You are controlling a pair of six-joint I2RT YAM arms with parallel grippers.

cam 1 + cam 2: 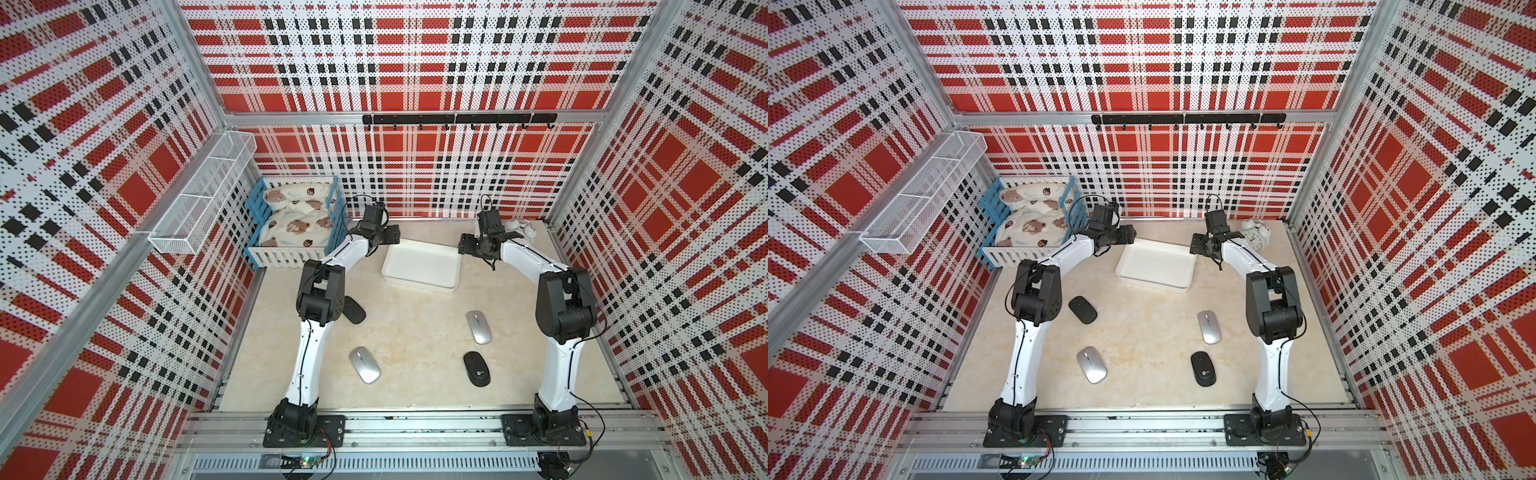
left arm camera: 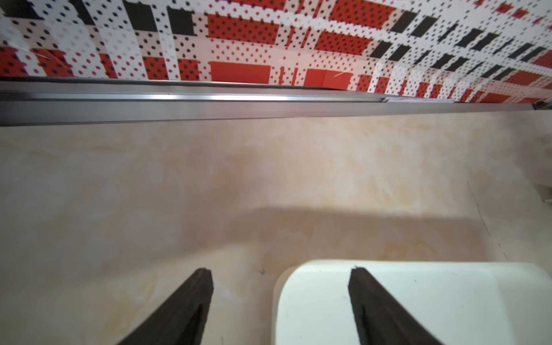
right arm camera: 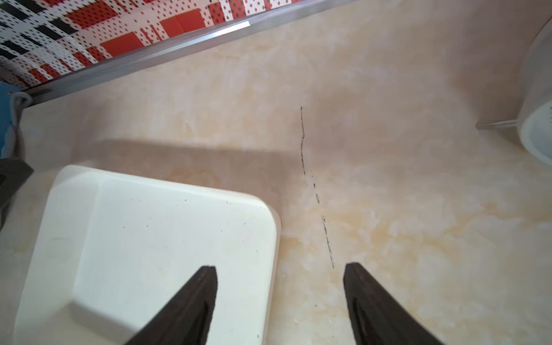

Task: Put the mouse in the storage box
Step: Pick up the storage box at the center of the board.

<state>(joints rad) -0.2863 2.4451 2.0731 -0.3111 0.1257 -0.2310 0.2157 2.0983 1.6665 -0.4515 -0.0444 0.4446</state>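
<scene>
The storage box (image 1: pixel 422 266) (image 1: pixel 1156 264) is a shallow white tray lying empty at the back middle of the table. Two silver mice (image 1: pixel 364 365) (image 1: pixel 478 327) and two black mice (image 1: pixel 477 369) (image 1: pixel 355 309) lie nearer the front; my left elbow partly hides one black mouse. My left gripper (image 1: pixel 392 235) (image 2: pixel 280 270) hovers open over the box's left end. My right gripper (image 1: pixel 463 245) (image 3: pixel 280 265) hovers open over its right end. Each straddles the box's rim (image 2: pixel 418 298) (image 3: pixel 164 245), with nothing held.
A blue-and-white slatted crate (image 1: pixel 295 224) with printed bedding stands at the back left. A white wire-mesh basket (image 1: pixel 203 195) hangs on the left wall. A white alarm clock (image 1: pixel 1254 235) sits behind my right gripper. A black hook rail (image 1: pixel 457 119) runs along the back wall.
</scene>
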